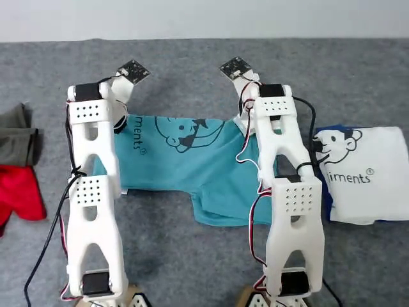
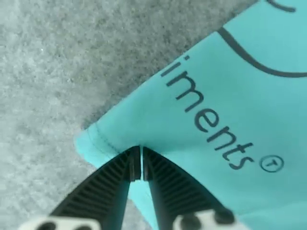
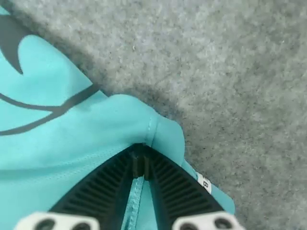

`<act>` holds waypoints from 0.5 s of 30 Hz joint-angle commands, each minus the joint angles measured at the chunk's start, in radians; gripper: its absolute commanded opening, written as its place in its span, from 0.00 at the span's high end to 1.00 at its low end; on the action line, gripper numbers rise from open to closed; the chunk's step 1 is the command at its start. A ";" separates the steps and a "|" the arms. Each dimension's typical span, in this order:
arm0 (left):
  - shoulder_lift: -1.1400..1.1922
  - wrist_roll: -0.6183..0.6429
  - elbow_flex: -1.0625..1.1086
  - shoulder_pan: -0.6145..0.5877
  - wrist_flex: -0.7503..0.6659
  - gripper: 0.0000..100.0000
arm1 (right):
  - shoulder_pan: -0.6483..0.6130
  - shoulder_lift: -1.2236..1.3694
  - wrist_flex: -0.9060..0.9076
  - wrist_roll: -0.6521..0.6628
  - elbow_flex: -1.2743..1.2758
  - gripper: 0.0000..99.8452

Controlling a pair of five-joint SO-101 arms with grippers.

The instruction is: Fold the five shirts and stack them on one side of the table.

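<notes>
Left wrist view has the left gripper (image 2: 136, 165) pressed together on a hemmed edge of the teal shirt (image 2: 225, 96), just beside its printed lettering. The right gripper (image 3: 139, 163) likewise pinches a stitched corner of the same shirt.

From above, the teal shirt lies partly folded on the grey table (image 1: 192, 268) between the two arms. A folded white shirt (image 1: 374, 179) sits to its right, and a red shirt (image 1: 19, 192) and a grey shirt (image 1: 16, 137) are bunched at the left edge.

The step in hand looks like a fold of the far edge back toward the robot. To do it well, both arms should lift together and level (a lag on one side would skew the crease). They should then carry the edge over the near hem, lower it flat, and let go only once the cloth rests.
</notes>
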 commanded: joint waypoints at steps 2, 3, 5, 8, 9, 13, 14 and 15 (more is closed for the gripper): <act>-0.023 -0.003 -0.140 0.006 0.028 0.98 | -0.019 -0.094 0.074 -0.009 -0.048 0.99; -0.023 -0.003 -0.156 0.008 0.028 0.98 | -0.030 -0.105 0.101 -0.009 -0.048 0.99; -0.023 -0.003 -0.159 0.009 0.028 0.98 | -0.045 -0.130 0.153 -0.008 -0.048 0.99; -0.020 -0.003 -0.119 0.009 0.028 0.98 | -0.064 -0.166 0.236 -0.005 -0.048 0.99; -0.021 -0.003 -0.101 0.009 0.028 0.98 | -0.070 -0.182 0.269 -0.005 -0.048 0.99; -0.023 -0.002 -0.070 0.014 0.028 0.98 | -0.076 -0.242 0.386 -0.005 -0.048 0.99; -0.023 -0.002 -0.068 0.021 0.029 0.98 | -0.074 -0.251 0.407 -0.005 -0.048 0.99; -0.023 -0.002 -0.068 0.029 0.029 0.98 | -0.071 -0.254 0.424 -0.005 -0.048 0.99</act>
